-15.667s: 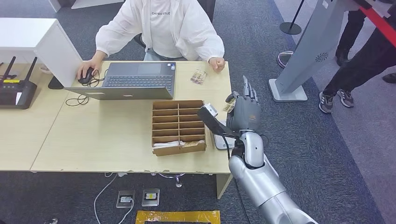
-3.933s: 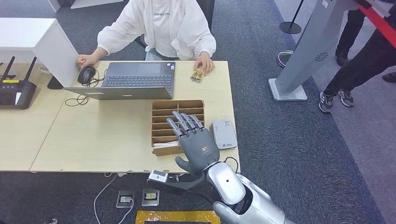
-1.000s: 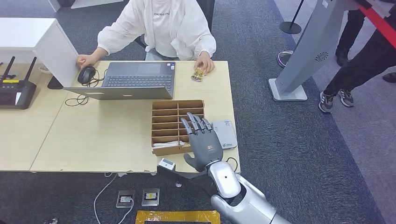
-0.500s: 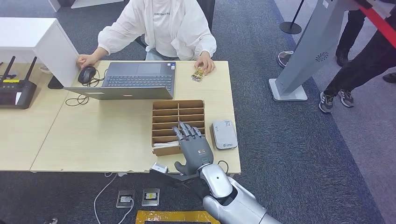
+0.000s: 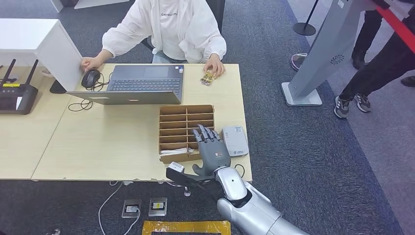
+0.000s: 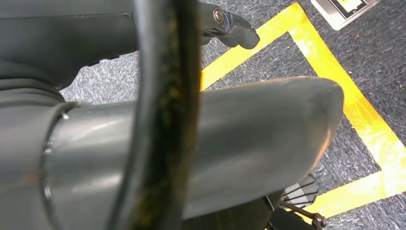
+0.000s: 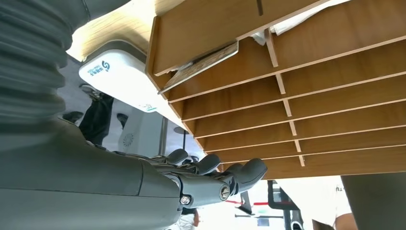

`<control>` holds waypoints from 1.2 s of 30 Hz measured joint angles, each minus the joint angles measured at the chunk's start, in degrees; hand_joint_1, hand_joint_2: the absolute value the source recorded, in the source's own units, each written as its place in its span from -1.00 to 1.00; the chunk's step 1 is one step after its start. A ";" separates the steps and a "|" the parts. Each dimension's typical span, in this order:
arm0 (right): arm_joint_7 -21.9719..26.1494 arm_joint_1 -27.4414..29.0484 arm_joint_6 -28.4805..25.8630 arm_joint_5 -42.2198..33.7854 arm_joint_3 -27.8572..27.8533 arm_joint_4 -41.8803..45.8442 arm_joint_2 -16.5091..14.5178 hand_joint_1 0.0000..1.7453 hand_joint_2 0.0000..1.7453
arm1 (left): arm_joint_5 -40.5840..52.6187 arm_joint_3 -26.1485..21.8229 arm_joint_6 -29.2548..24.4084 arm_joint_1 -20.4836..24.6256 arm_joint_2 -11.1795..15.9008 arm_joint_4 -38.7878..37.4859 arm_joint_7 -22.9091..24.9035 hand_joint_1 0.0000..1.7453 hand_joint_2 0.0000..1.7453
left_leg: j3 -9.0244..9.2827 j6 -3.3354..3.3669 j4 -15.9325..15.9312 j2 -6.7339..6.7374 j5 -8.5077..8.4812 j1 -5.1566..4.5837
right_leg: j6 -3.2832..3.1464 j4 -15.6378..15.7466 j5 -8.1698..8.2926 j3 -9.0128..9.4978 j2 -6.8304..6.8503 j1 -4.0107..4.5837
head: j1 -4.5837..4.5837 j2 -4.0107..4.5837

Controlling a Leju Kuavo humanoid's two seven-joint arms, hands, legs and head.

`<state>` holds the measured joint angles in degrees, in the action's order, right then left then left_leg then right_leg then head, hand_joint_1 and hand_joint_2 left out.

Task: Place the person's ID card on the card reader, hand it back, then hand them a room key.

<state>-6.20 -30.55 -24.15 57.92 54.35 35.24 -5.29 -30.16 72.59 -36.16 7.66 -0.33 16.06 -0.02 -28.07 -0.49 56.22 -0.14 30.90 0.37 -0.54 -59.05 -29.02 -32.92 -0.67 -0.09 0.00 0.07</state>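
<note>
Right robot hand with dark grey fingers spread and extended, holding nothing, poised over the near right corner of the brown cardboard compartment tray on the pale wooden worktop. Just to the right of the robot hand lies the flat white card reader, its top bare. Beyond the robot hand, at the far edge of the worktop, the small patterned ID card lies under the fingertips of the person in a white jacket, so the scanning and hand-back steps are judged complete and the room-key step is in hand. In the right wrist view the robot hand hangs apart from the tray, and a thin tan room key card leans tilted in the corner compartment next to the card reader; a crumpled white item occupies the adjoining compartment. The next move calls for lowering the fingertips into that corner compartment, pinching the thin card by its raised edge without catching the dividers, then lifting it and carrying it across to the person. The left robot hand hangs beside the body above grey carpet with yellow floor tape; whether its fingers are spread or curled cannot be told. An open grey laptop stands beyond the tray.
</note>
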 joint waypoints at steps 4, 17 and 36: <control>-0.11 -0.27 -0.69 0.00 -0.04 -0.57 0.02 -0.75 1.00 | 0.04 0.00 0.05 0.01 0.00 0.00 0.00 -1.00 -1.00 | 0.01 0.00 0.00 0.00 0.00 0.00 | 0.00 0.00 0.00 0.00 0.00 0.00 | -0.01 0.00; 0.43 -0.66 -2.14 0.02 -0.32 -2.46 0.02 0.86 1.00 | 0.23 0.00 0.14 0.03 0.00 0.00 0.02 -1.00 -1.00 | 0.01 0.00 0.00 0.00 0.00 0.00 | 0.00 0.00 0.00 0.00 0.00 0.00 | 0.00 0.00; 1.31 -0.90 -2.39 -0.31 -0.41 -3.83 -0.04 1.00 1.00 | 0.37 0.00 0.14 0.04 0.00 0.00 0.02 -1.00 -1.00 | 0.01 0.00 0.00 0.00 0.00 0.00 | 0.00 0.00 0.00 0.01 0.00 0.00 | 0.00 0.00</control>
<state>-4.90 -31.45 -26.54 57.61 53.94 31.41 -5.33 -29.79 72.59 -36.02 7.70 -0.33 16.06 0.00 -28.06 -0.49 56.22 -0.14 30.90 0.37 -0.54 -59.05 -29.02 -32.91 -0.67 -0.09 0.00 0.07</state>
